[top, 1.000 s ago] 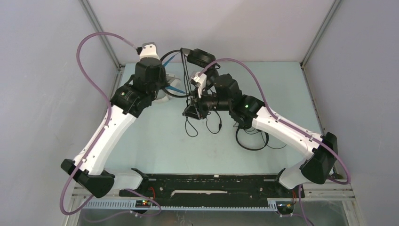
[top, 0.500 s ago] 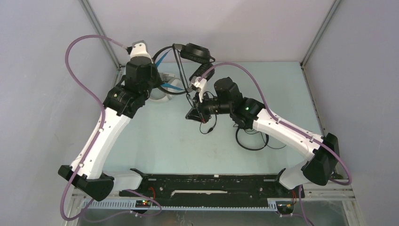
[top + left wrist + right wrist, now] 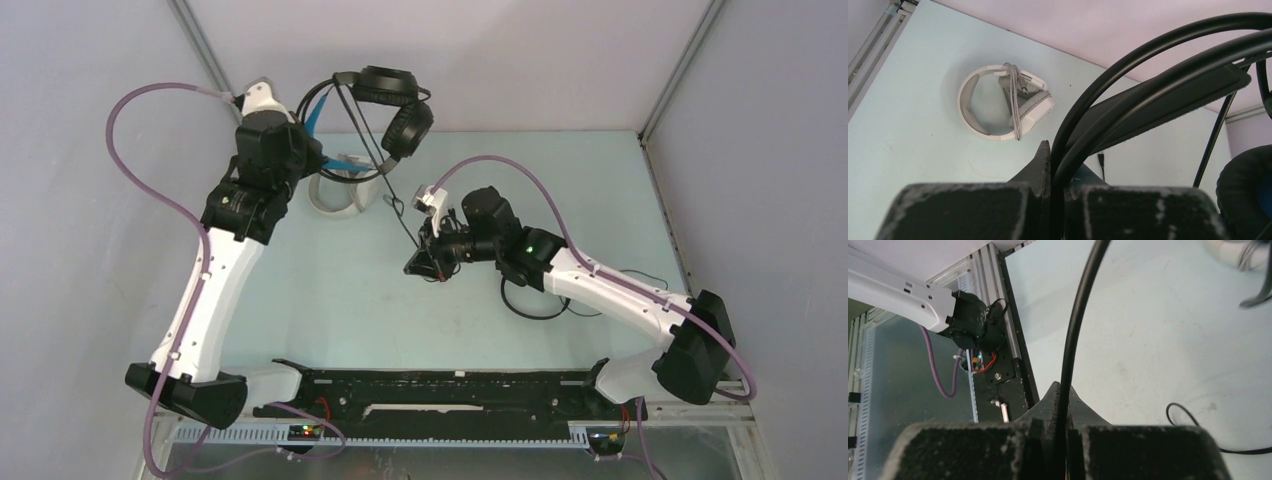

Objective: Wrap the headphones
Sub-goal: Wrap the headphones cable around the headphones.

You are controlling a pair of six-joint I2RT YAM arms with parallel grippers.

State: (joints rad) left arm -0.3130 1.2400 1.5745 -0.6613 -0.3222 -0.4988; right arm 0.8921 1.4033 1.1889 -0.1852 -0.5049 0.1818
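Observation:
My left gripper (image 3: 318, 152) is raised at the back left, shut on the thin headband (image 3: 1148, 55) of the black headphones with blue lining (image 3: 392, 100). Their ear cups hang in the air to its right. In the left wrist view the left gripper (image 3: 1060, 156) pinches the band wires. The black cable (image 3: 400, 205) runs down from them to my right gripper (image 3: 424, 262), which is shut on it. The cable (image 3: 1075, 325) passes between the right gripper's (image 3: 1061, 391) closed jaws. The white-grey headphones (image 3: 335, 195), with grey cable wound round them (image 3: 1015, 107), lie on the table.
A slim black headphone set (image 3: 535, 295) with loose cable lies on the table under my right forearm. A loop of black cable (image 3: 1188, 415) lies by the right gripper. The left arm's base (image 3: 968, 322) and the black front rail (image 3: 440, 385) line the near edge.
My left arm lifted the black headphones up and toward the back left. My right gripper closed on the cable and shifted slightly nearer, drawing the cable straighter.

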